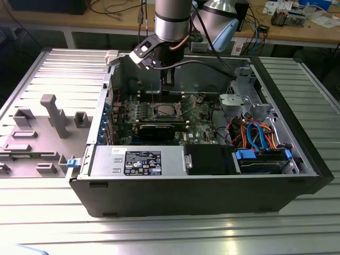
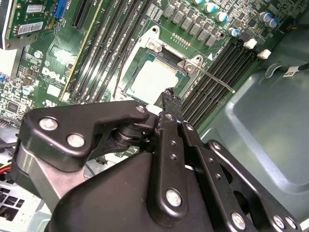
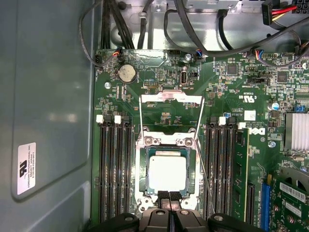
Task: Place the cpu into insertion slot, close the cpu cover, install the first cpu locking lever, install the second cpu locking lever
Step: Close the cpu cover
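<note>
My arm's black two-finger gripper [image 1: 168,79] reaches down into the open black desktop computer case [image 1: 186,197]. Fingertips are pressed together with nothing pinched, seen in both wrist views [image 3: 169,195] [image 2: 169,96].

The small flat square silver-topped cpu [image 3: 167,173] [image 2: 154,79] sits in the square silvery-rimmed insertion slot [image 3: 191,169] on the green motherboard [image 1: 202,114]. The closed tips hang over one edge of the cpu. Can't say from these angles whether they touch it.

The thin silvery frame cpu cover [image 3: 171,95] is open, swung back off the slot on its hinge, its window showing green board through it.

A thin metal locking lever [image 3: 205,176] [image 2: 217,79] is unlatched and slants out over the long black memory slots [image 3: 219,169] beside the socket.

In the exterior view the socket lies at 6 o'clock from the gripper. The grey labelled power supply box [image 1: 138,159] is at 6 o'clock from the socket, and the blue and orange cables [image 1: 255,133] at 3 o'clock.
</note>
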You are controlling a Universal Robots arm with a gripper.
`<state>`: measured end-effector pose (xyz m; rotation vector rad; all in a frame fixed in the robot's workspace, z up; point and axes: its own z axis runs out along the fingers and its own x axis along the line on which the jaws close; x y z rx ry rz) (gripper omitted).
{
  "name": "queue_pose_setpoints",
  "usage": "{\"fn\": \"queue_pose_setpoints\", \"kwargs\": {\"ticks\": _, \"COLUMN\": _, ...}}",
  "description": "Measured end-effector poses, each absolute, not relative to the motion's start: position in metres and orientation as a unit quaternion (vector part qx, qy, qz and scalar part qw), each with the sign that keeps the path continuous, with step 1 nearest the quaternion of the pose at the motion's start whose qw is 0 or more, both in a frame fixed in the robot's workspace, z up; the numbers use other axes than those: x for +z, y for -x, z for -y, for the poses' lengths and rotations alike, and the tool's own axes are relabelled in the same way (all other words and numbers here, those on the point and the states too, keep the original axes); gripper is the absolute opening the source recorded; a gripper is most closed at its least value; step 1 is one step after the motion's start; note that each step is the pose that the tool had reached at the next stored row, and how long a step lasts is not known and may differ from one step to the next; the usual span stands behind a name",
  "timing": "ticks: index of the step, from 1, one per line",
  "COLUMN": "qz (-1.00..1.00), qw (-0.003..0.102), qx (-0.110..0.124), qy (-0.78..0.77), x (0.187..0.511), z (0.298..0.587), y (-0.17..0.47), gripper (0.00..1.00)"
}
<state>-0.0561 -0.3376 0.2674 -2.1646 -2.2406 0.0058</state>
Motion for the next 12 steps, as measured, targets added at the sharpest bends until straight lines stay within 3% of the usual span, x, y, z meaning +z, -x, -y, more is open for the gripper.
{"fn": "queue_pose_setpoints", "kwargs": {"ticks": 12, "qz": 0.720, "qw": 0.013, "qx": 0.002, "qy": 0.694, "x": 0.2674, "z": 0.3376, "y": 0.0532, "gripper": 0.11}}
